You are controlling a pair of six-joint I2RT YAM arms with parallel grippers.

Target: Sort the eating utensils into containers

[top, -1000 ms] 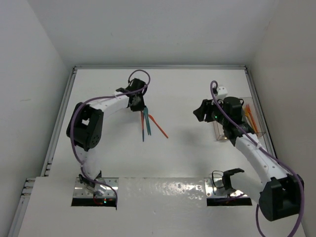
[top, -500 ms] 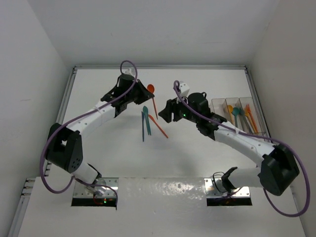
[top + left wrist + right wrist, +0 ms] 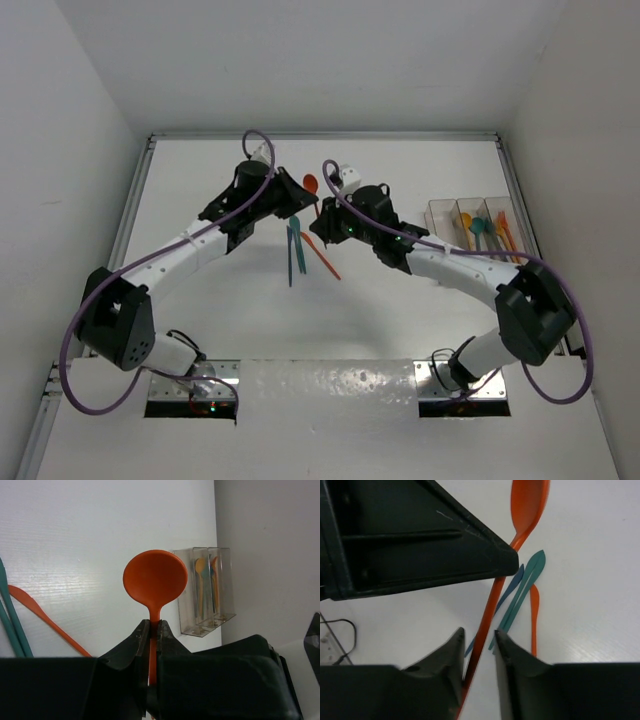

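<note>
My left fingers (image 3: pixel 141 641) are pinched tight on the stem of an orange spoon (image 3: pixel 155 577). The left wrist view shows both pads flat against the stem, with the round bowl standing up above them. From overhead, the spoon sits a little far of the middle of the bench (image 3: pixel 400 310), held up where my two arms meet.

The right wrist view shows what the other two hide. My right fingers (image 3: pixel 445 660) stand a narrow gap apart, with the spoon's handle running down between them. A sliver of white bench shows between the handle and the right-hand finger, so they are not clamped on it. Whether the left-hand finger touches the stem I cannot tell. The black body behind my left fingers fills the upper left of that view.

Below the handle, lying on the bench, are two teal utensils side by side, a blue utensil (image 3: pixel 514 585) tucked against their left side, and an orange knife (image 3: pixel 534 615) just to the right of the teal pair. Overhead they read as one small cluster just near of the spoon.

The bins (image 3: pixel 438 215) stand in a row at the right edge of the bench, well apart from the cluster. They hold yellow, teal and orange utensils, but I cannot tell which compartment each lies in.
</note>
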